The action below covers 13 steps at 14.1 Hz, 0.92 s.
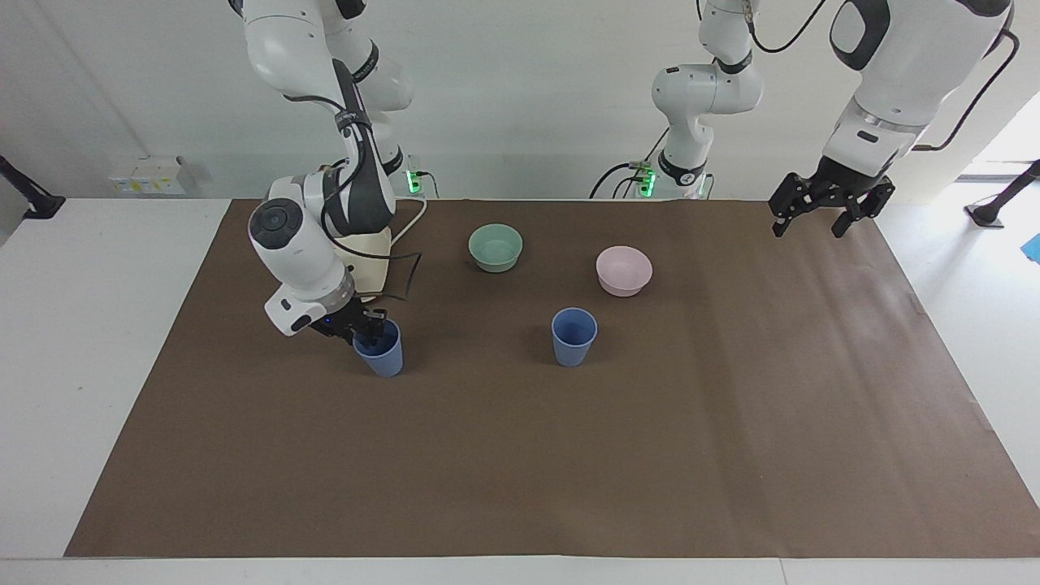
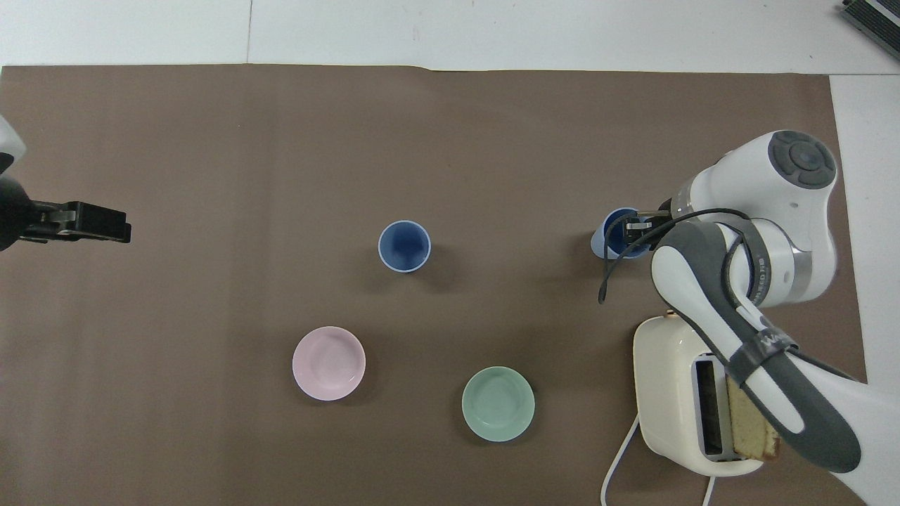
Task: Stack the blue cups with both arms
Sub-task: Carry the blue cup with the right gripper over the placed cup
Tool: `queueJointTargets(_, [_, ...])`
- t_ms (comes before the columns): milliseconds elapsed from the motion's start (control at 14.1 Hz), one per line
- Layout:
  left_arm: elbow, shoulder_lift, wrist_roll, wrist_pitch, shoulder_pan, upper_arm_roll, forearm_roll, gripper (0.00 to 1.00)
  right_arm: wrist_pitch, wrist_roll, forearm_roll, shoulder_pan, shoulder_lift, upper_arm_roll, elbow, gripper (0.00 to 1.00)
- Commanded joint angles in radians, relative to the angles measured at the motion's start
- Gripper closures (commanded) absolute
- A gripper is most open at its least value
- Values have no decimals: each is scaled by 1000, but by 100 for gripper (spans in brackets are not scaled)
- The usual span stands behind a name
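Two blue cups stand upright on the brown mat. One blue cup stands alone near the middle, farther from the robots than the pink bowl. The other blue cup stands toward the right arm's end. My right gripper is low at this cup's rim, on its outer side. Its grip is not visible. My left gripper is open and empty, raised high over the left arm's end of the mat.
A pink bowl and a teal bowl sit nearer the robots than the cups. A cream toaster with a bread slice stands under the right arm, its cable trailing.
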Motion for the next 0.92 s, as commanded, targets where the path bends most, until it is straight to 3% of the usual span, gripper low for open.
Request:
queueJointTargets(0, [80,7,10,-88,10,-5,15,0,5,2,19,-3,1,5,8,100])
queueJointTargets(213, [91,1,12,-108,10,-5,10,0,-124,11,20,4,-2,14,118,100])
queueJointTargets(569, [87,-31,15,-125,12,-2,7,0,-308,133,8,104,-17,14,307,100])
queueJointTargets(853, [87,-34,3,-123,12,-3,6,0,-302,382,3,239,-2,16,387,100])
